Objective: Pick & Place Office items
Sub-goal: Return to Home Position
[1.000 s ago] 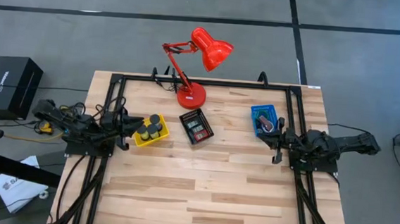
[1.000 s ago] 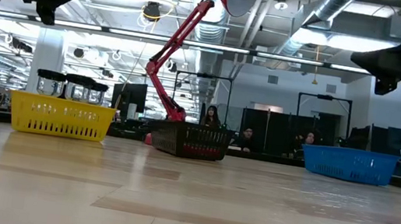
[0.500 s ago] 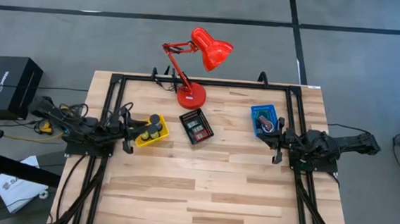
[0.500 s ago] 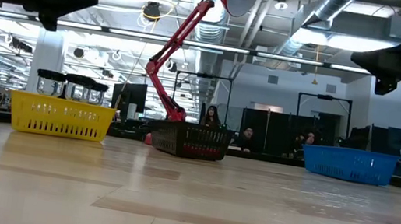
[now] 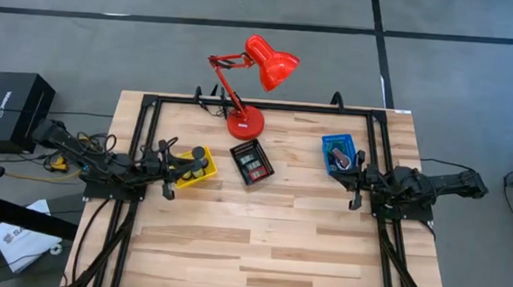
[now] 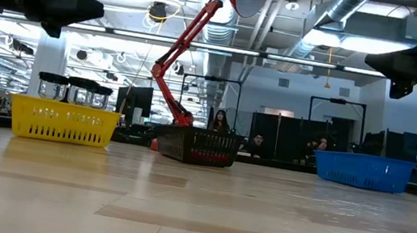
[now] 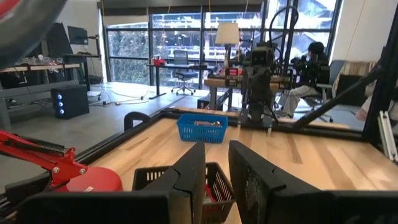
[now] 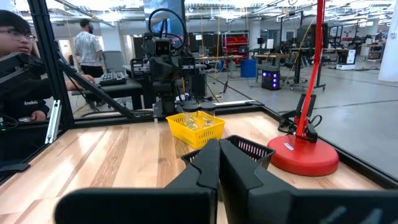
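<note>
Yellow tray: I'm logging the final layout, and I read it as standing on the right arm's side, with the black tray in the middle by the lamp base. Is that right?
Not quite. The high view shows the yellow tray on the left arm's side; the blue tray stands on the right arm's. The black tray is in the middle by the lamp base.

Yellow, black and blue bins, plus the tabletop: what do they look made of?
Yellow bin, black bin, blue bin: likely moulded plastic, matte, with slotted walls; coated wire mesh not excluded. Tabletop: light wood, joined strips with visible grain, smooth low sheen.
</note>
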Robot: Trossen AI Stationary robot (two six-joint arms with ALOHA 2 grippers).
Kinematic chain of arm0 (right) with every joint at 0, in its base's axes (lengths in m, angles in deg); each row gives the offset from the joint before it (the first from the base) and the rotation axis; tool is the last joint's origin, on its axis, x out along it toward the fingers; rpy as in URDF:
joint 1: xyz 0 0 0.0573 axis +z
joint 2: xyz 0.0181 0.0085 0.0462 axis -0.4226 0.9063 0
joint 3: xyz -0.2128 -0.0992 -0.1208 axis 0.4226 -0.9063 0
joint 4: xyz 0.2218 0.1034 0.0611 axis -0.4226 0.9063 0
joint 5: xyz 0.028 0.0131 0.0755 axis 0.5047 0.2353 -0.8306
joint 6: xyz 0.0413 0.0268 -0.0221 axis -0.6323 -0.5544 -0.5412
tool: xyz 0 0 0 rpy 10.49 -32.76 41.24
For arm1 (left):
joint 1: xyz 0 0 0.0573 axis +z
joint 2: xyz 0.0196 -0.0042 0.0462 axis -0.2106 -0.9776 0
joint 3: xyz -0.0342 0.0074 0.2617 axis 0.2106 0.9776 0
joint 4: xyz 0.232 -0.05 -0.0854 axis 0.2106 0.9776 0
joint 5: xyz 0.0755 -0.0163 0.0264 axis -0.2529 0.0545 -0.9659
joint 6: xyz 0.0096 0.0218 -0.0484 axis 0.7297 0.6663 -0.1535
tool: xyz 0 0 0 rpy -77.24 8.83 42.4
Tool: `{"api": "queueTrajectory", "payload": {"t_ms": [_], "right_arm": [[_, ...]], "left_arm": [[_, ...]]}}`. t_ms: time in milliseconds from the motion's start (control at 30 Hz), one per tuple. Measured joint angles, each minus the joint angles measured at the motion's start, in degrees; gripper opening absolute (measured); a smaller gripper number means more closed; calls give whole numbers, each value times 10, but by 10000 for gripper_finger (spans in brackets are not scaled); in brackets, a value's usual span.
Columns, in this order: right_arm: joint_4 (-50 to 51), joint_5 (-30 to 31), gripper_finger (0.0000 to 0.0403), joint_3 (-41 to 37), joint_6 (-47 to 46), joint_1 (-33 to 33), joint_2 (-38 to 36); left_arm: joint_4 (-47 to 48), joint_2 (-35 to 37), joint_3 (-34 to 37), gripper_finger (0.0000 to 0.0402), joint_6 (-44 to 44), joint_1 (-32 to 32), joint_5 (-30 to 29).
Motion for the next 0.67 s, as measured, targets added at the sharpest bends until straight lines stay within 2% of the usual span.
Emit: {"api": "queueTrajectory", "payload": {"t_ms": [167, 233, 367, 400, 533, 667], "right_arm": [[0, 0, 0, 0, 0, 0, 0], [0, 0, 0, 0, 0, 0, 0], [0, 0, 0, 0, 0, 0, 0], [0, 0, 0, 0, 0, 0, 0], [0, 0, 0, 0, 0, 0, 0], [0, 0, 0, 0, 0, 0, 0]], "left_arm": [[-3, 2, 0, 66, -1, 0, 6], [-3, 2, 0, 66, -2, 0, 53], [12, 1, 0, 66, 9, 5, 196], [15, 1, 0, 66, 9, 9, 213], [23, 7, 0, 66, -30, 44, 219], [28, 38, 0, 66, -32, 87, 307]]}}
